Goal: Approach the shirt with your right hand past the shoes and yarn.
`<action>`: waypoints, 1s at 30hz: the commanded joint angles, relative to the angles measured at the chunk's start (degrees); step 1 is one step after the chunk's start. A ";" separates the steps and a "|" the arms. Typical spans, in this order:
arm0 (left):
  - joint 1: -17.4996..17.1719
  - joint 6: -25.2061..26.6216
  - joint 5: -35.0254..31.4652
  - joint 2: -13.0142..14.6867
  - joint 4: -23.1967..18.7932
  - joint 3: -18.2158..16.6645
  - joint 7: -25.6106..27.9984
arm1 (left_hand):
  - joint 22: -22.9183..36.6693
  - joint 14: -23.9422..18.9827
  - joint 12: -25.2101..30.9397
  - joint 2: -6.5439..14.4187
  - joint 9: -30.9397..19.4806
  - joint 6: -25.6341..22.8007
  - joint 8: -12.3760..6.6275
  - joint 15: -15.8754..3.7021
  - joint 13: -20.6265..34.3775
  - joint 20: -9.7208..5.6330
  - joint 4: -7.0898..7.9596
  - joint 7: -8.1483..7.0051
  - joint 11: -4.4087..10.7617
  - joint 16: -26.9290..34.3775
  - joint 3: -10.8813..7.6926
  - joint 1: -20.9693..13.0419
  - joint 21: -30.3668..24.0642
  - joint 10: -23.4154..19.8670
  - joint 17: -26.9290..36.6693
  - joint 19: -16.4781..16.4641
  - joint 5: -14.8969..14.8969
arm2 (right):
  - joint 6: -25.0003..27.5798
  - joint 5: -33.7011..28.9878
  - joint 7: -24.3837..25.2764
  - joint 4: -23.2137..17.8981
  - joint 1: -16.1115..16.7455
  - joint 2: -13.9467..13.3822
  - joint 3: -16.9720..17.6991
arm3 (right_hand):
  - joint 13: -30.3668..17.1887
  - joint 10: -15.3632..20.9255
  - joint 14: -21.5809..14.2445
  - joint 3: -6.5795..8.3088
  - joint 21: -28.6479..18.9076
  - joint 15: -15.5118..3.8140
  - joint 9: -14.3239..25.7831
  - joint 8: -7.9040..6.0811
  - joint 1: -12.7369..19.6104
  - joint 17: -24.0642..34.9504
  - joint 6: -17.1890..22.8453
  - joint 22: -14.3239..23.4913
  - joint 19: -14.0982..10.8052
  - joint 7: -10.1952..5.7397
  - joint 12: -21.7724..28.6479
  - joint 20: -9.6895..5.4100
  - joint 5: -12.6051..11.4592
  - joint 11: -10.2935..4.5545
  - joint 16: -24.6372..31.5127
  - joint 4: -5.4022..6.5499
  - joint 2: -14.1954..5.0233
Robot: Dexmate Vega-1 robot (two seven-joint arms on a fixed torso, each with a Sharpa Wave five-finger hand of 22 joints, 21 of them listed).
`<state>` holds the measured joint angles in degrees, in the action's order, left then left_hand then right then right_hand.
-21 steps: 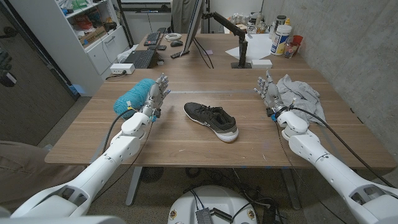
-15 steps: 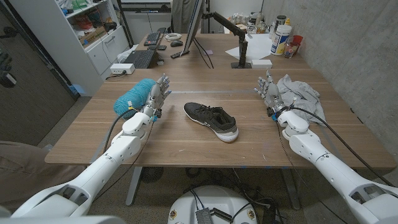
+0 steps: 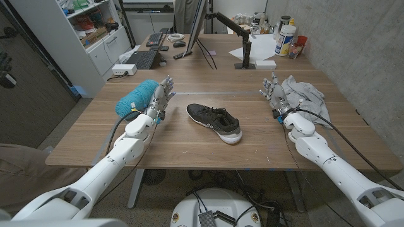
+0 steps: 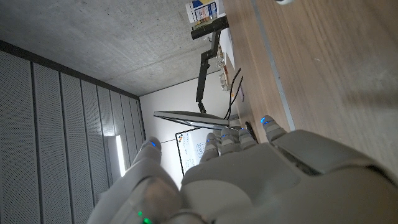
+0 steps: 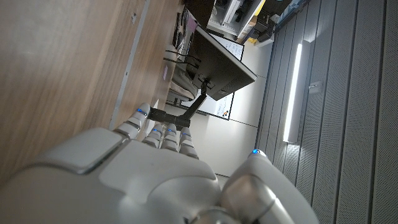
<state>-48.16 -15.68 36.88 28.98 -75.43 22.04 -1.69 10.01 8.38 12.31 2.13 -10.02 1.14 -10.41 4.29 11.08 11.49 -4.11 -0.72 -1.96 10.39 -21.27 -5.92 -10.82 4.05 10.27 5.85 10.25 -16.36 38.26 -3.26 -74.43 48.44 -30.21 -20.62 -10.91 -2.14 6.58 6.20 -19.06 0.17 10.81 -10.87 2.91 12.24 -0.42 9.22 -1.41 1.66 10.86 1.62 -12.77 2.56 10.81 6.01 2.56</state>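
The grey shirt (image 3: 303,94) lies crumpled at about two o'clock from the shoe (image 3: 214,122), just beside the right hand (image 3: 274,93), which stands released with fingers up and apart and grasps nothing; the left hand (image 3: 161,98) is likewise released, next to the teal yarn (image 3: 134,98) at nine o'clock. I judge the main risk to be the right hand's cable or fingers snagging a fold and dragging the cloth toward the table (image 3: 189,148) edge. No brand or writing is readable on anything
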 commanded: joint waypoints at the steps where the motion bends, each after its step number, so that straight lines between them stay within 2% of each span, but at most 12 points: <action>1: -0.99 -0.34 -0.40 0.48 -1.44 -0.27 1.02 | 0.13 0.79 0.25 0.14 -0.19 0.43 -0.38 -0.03 0.19 0.20 -0.06 -0.19 -0.10 0.19 -0.44 -0.64 -0.34 0.42 0.16 0.09 0.29 | -1.13 -0.93 -0.06 -0.19 0.17 -0.61 0.11 | -0.18 -0.21 0.30 0.23 0.35 -0.21 0.05 -0.32 0.43 -0.03 -0.18 0.32 -0.52 0.16 0.34 -0.23 -0.28 -0.51 0.36 -0.22 -0.13; 5: -1.71 -0.24 -0.53 0.98 -2.60 -0.53 1.62 | 0.13 0.90 0.24 0.18 -0.19 0.44 -0.37 -0.05 0.19 0.17 -0.12 -0.18 0.06 0.17 -0.48 -0.69 -0.33 0.43 0.15 0.11 0.28 | -1.95 -2.13 0.29 -0.04 -0.27 -0.72 -0.11 | -0.16 -0.26 0.43 0.19 0.52 -0.41 0.05 -0.29 0.44 -0.09 -0.25 0.33 -0.46 0.04 0.32 -0.17 -0.28 -0.61 0.32 -0.24 -0.13; 16: -1.55 -0.48 -0.36 0.94 -2.43 -0.58 1.19 | 0.13 1.10 0.23 0.28 -0.19 0.49 -0.33 -0.16 0.19 0.11 -0.27 -0.19 -0.04 0.14 -0.58 -0.82 -0.30 0.39 0.15 0.15 0.24 | -2.97 -5.56 2.17 0.33 -0.92 -1.25 -0.88 | -0.12 -0.33 0.82 0.14 1.06 -0.63 0.04 -0.32 0.50 -0.27 -0.18 0.33 -0.19 -0.16 0.30 -0.31 -0.30 -0.92 0.22 -0.30 -0.22; 17: -1.39 -0.49 -0.39 0.97 -2.18 -0.55 1.00 | 0.13 1.12 0.23 0.28 -0.19 0.50 -0.33 -0.14 0.19 0.15 -0.28 -0.19 -0.13 0.14 -0.58 -0.82 -0.30 0.39 0.15 0.16 0.24 | -3.17 -8.69 4.55 -0.04 -1.00 -1.88 -1.47 | -0.11 -0.36 1.01 0.13 1.20 -0.67 0.03 -0.35 0.52 -0.30 -0.12 0.33 -0.03 -0.21 0.29 -0.36 -0.30 -0.93 0.15 -0.32 -0.24; 25: -1.11 -0.74 -0.57 1.13 -1.86 -0.55 0.63 | 0.13 1.18 0.23 0.32 -0.18 0.47 -0.33 -0.16 0.19 0.11 -0.36 -0.14 -0.14 0.15 -0.62 -0.88 -0.29 0.36 0.15 0.17 0.22 | -2.63 -11.35 6.94 -1.19 -0.88 -2.71 -1.83 | -0.07 -0.26 2.25 0.03 2.28 -1.46 0.02 -0.39 0.65 -0.51 0.00 0.34 1.14 -0.46 0.35 0.11 -0.31 -1.13 -0.16 -0.45 -0.30; 28: -1.16 -0.87 -0.52 1.22 -1.89 -0.68 0.62 | 0.13 1.30 0.18 0.34 -0.18 0.48 -0.32 -0.17 0.19 0.11 -0.40 -0.15 -0.23 0.12 -0.64 -0.90 -0.29 0.48 0.15 0.18 0.21 | -3.13 -12.66 7.21 -0.78 -1.28 -2.83 -2.27 | -0.05 -0.90 3.95 -0.03 3.28 -1.88 0.01 -0.29 0.78 -0.65 -0.24 0.36 2.08 -1.49 0.14 0.13 -0.31 -2.24 -0.47 -0.56 -0.46; 29: -1.61 -0.96 -0.49 1.50 -2.60 -0.89 0.82 | 0.13 1.30 0.18 0.34 -0.18 0.47 -0.32 -0.15 0.19 0.09 -0.40 -0.14 -0.23 0.12 -0.65 -0.90 -0.29 0.48 0.15 0.18 0.21 | -3.23 -15.47 8.57 -1.04 -1.57 -3.47 -2.97 | -0.05 -0.97 4.14 -0.03 3.36 -1.90 0.01 -0.27 0.79 -0.66 -0.29 0.36 2.14 -1.57 0.12 0.07 -0.31 -2.27 -0.51 -0.57 -0.48; 30: -1.62 -0.92 -0.49 1.51 -2.64 -0.90 0.85 | 0.13 1.32 0.17 0.34 -0.18 0.47 -0.32 -0.13 0.19 0.11 -0.41 -0.14 -0.27 0.12 -0.65 -0.91 -0.29 0.51 0.15 0.18 0.21 | -3.23 -15.64 8.72 -1.05 -1.58 -3.48 -2.99 | -0.06 -1.06 4.34 -0.04 3.52 -1.94 0.01 -0.26 0.81 -0.68 -0.31 0.37 2.26 -1.62 0.10 -0.11 -0.31 -2.34 -0.51 -0.59 -0.51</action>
<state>-49.53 -16.18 36.44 30.00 -77.57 21.52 -0.72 10.00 9.12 12.31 2.36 -10.01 1.13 -10.40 4.14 11.07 11.48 -4.34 -0.72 -1.95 10.39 -21.50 -6.15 -10.81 4.04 10.26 5.85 10.25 -19.03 29.69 1.44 -74.93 47.62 -32.24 -22.01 -10.92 -2.87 9.55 5.95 -16.07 -1.55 10.66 -10.87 3.21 11.45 -0.48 9.48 0.28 0.46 10.86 1.43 -12.77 0.80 10.36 5.76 2.25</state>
